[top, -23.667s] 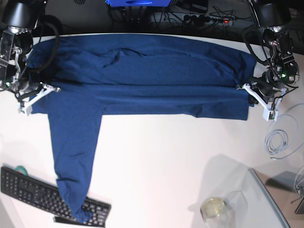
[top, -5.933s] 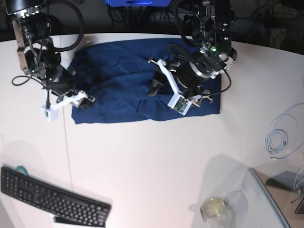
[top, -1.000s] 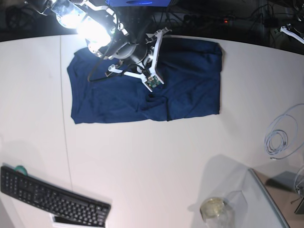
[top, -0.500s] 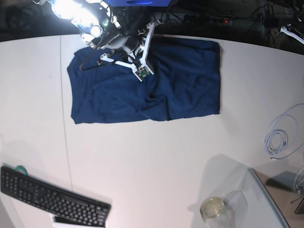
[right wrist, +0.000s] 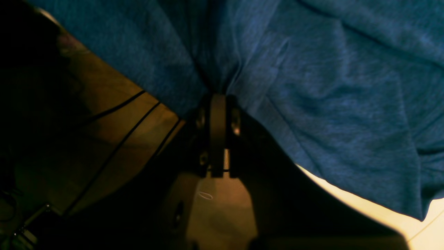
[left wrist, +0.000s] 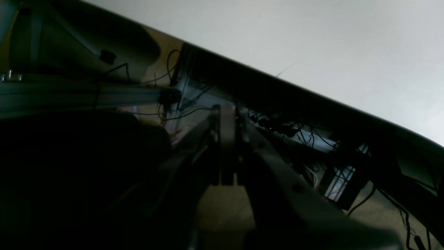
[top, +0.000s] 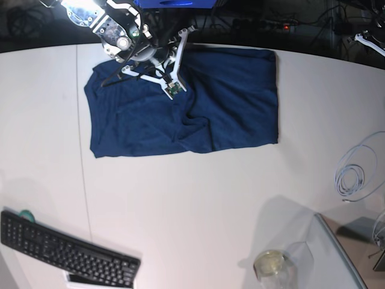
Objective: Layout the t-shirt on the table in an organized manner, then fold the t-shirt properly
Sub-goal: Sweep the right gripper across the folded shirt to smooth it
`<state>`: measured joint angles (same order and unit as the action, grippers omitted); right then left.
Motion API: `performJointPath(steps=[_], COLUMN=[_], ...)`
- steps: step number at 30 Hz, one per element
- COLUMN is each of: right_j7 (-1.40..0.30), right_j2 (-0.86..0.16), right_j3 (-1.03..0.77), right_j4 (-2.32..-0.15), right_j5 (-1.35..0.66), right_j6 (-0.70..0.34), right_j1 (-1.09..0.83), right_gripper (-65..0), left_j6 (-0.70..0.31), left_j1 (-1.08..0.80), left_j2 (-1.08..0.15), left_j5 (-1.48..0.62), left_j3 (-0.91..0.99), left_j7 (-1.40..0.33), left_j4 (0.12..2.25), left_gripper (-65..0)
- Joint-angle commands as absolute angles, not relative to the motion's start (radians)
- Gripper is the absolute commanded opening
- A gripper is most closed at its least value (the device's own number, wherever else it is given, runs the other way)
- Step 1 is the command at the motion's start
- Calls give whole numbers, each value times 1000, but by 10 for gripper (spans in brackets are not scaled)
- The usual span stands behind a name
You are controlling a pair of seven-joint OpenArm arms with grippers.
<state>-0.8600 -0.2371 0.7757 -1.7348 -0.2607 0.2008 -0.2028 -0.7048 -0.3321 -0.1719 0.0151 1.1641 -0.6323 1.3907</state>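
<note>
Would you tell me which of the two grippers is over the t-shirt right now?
The right gripper, above the t-shirt near its far edge; the left gripper sits off the cloth.

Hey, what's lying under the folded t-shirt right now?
The t-shirt lies on the white table, which shows on every side but the far one. Whatever might sit under the cloth is covered. The right gripper pinches its far edge.
</note>
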Motion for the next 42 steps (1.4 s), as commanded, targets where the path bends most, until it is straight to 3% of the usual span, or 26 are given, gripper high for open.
performJointPath(steps=[1, 4, 5, 11, 17, 23, 42], right_j7=[-854, -854, -854, -846, -857, -855, -725], right_j2=[-234, -232, -231, -229, -170, -70, 76], right_j3=[774, 774, 773, 733, 765, 769, 769], right_j4=[-1750, -1750, -1753, -1860, -1821, -1612, -1282], right_j5=[-265, -265, -265, -265, -265, -259, -259], right_j6=[202, 205, 216, 387, 326, 325, 325], right_j1=[-199, -200, -200, -193, -15, 113, 191], right_gripper=[-579, -389, -356, -435, -573, -369, -384], left_j6=[-698, -698, -698, -698, -698, -698, -698], left_j1=[-337, -337, -338, -344, -340, -343, -346], left_j2=[-193, -193, -193, -193, -193, -193, -193], left_j5=[8, 8, 8, 8, 8, 8, 8], left_j3=[1168, 1168, 1168, 1170, 1170, 1170, 1170], left_j7=[-616, -616, -616, -616, -616, -616, -616], left_j4=[1405, 1405, 1405, 1405, 1405, 1405, 1405], left_gripper=[-650, -650, -650, -650, -650, -650, -650])
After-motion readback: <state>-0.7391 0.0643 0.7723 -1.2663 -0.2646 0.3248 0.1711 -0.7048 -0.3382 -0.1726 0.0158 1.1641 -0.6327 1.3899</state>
